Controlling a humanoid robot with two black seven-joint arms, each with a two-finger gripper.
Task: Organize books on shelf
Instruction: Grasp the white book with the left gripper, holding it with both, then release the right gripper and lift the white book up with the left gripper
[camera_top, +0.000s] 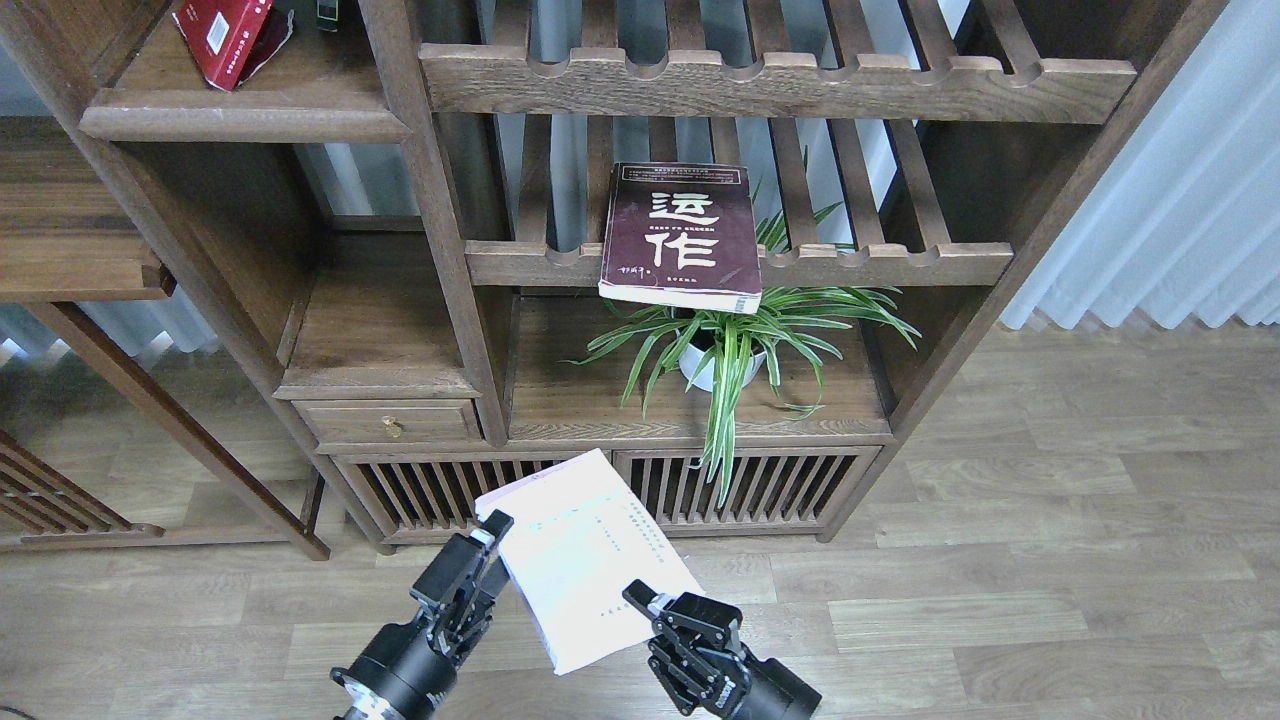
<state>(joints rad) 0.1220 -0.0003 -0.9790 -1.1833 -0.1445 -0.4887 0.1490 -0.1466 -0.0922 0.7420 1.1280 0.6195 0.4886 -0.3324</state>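
The white-lavender book (585, 555) is held low over the floor in front of the bookcase. My right gripper (650, 608) is shut on its lower right edge. My left gripper (482, 560) is open, its fingers (497, 522) at the book's left edge. The dark maroon book (680, 235) with white characters lies flat on a slatted rack and overhangs the front rail. The red book (225, 35) leans on the solid brown shelf (240, 125) at the upper left.
A potted spider plant (720, 350) stands on the board under the maroon book, its leaves hanging over the cabinet doors (610, 490). A small drawer (392, 425) is at the left. A grey curtain (1180, 200) hangs at the right.
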